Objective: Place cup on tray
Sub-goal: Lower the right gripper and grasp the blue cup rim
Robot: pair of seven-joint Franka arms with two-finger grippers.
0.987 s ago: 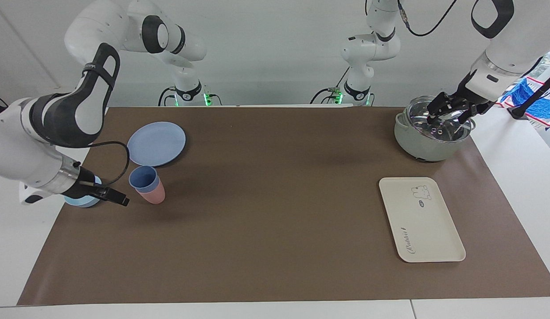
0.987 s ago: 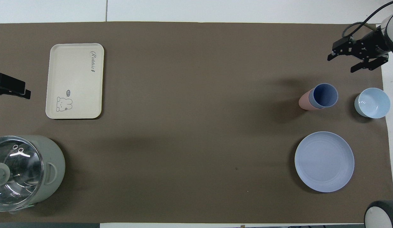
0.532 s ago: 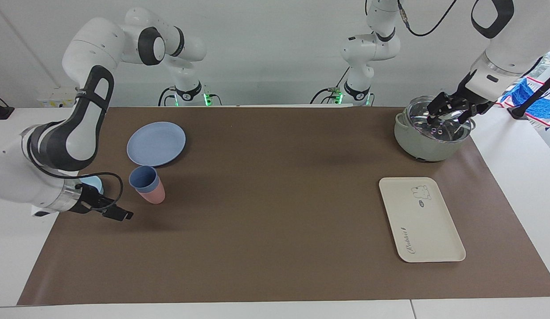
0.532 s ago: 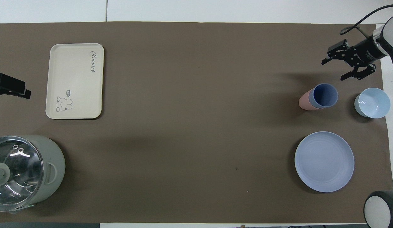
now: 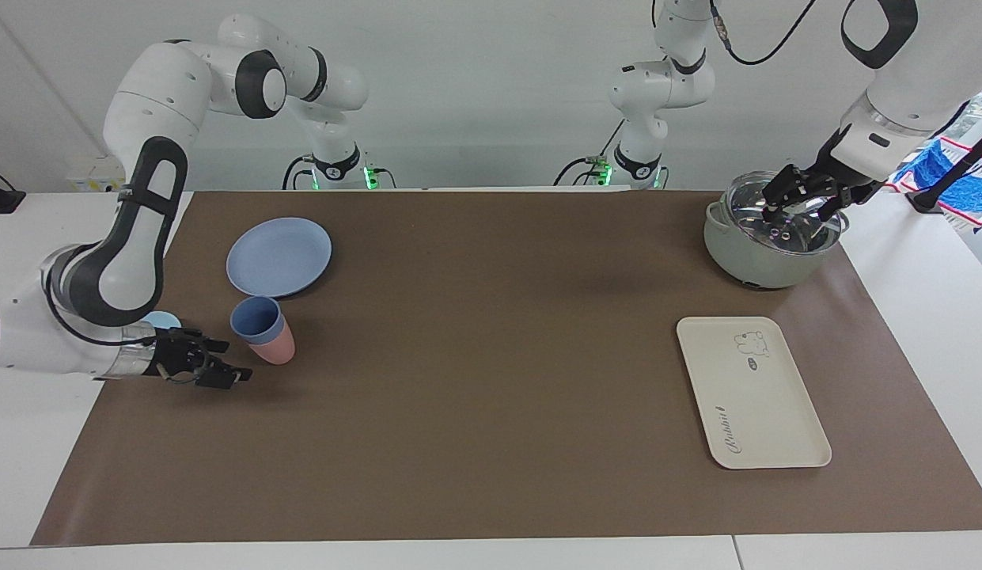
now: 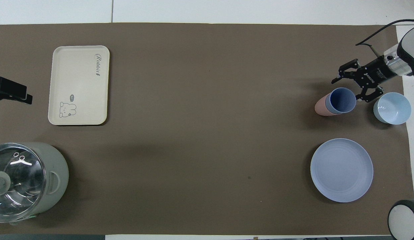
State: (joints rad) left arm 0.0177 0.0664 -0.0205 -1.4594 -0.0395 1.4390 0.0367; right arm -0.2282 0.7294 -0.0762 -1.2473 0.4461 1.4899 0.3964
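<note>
Your right claw (image 5: 225, 360) is spread wide and empty, low over the surface just beside the blue cup (image 5: 256, 319), which stands upright inside a pink cup (image 5: 275, 347). Your left claw (image 5: 799, 202), also spread, waits high up at the other end. The tray (image 5: 752, 392) lies well apart, at that end.

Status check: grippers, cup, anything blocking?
Right gripper open, beside blue cup, not touching. Left gripper open, high up, waiting. Cup nested in pink cup; tray bare. Bowl close beside gripper.
</note>
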